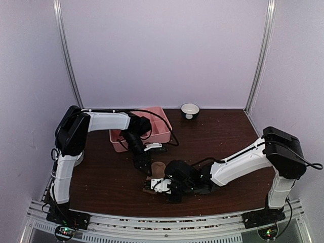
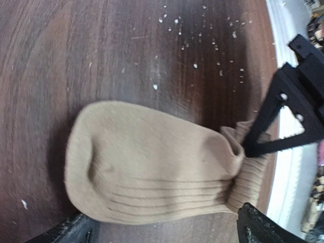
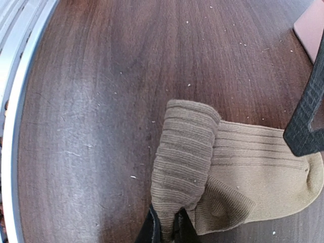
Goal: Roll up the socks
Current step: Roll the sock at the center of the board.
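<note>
Left wrist view shows the tan sock (image 2: 152, 162) lying flat on the dark wooden desk (image 2: 101, 50), its rounded toe to the left of the picture and its ribbed cuff to the right. The left hand (image 2: 169, 232) is spread wide: its two black fingers (image 2: 76, 232) show only at the lower corners of the picture, one near the toe end and one near the cuff end, and they hold nothing. At the cuff, the black fingers of the right hand (image 2: 250, 147) come in from the right and bunch the fabric where they pinch it. Small pale specks (image 2: 202, 30) are scattered on the wood beyond the sock. In the right wrist view the cuff is folded back over the leg of the sock into one thick ribbed roll, and the right hand's fingers are closed tight on the near end of that roll at the bottom edge of the picture; the rest of the sock lies flat on the desk toward the right, where one black finger of the left hand stands over the toe end. A corner of the pink tray (image 3: 313, 30) shows at the upper right of that view. From the top external view the sock lies near the middle of the desk toward the front edge, between the two arms, with the pink tray behind it to the left and a small bowl (image 1: 190, 110) at the back edge, well apart from the sock.
</note>
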Motion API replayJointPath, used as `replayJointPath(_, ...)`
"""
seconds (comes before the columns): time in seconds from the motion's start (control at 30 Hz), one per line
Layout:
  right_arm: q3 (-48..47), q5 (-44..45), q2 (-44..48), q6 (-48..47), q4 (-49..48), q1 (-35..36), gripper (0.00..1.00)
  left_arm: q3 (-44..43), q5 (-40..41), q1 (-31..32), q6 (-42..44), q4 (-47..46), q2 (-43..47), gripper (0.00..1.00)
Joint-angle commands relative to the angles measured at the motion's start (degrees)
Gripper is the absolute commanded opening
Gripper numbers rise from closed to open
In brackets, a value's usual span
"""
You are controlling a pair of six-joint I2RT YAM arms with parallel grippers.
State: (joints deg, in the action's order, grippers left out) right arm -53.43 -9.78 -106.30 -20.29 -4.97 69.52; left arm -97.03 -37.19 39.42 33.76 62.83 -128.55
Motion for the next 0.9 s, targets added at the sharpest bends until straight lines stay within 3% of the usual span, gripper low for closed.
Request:
replayJointPath(0.0, 0.4, -4.9, -2.5, 5.0, 11.1, 1.0, 0.00, 2.7, 17.9, 3.6, -1.7, -9.8, -4.9, 0.98)
replayJointPath(0.13, -1.5, -7.0, -4.7, 10.1, 14.6, 0.7, 0.00, 3.0, 23.0, 6.2, -2.3, -12.1, -6.0, 0.98)
replayJointPath(0.3, -2.4, -12.0, -8.3, 15.4, 15.6, -0.1, 0.00, 1.4, 20.4, 6.2, -2.5, -11.2, -7.0, 0.98)
replayJointPath(0.53, -1.7, -21.9, -11.8, 30.4, 10.4, -4.5, 0.00, 0.1, 17.5, 6.2, -1.4, -9.6, -8.1, 0.98)
replayJointPath(0.87, -0.2, -24.9, -19.1, 44.6, 11.2, -7.1, 0.00, 0.6, 11.6, 1.0, -2.9, -10.6, -0.7, 0.98)
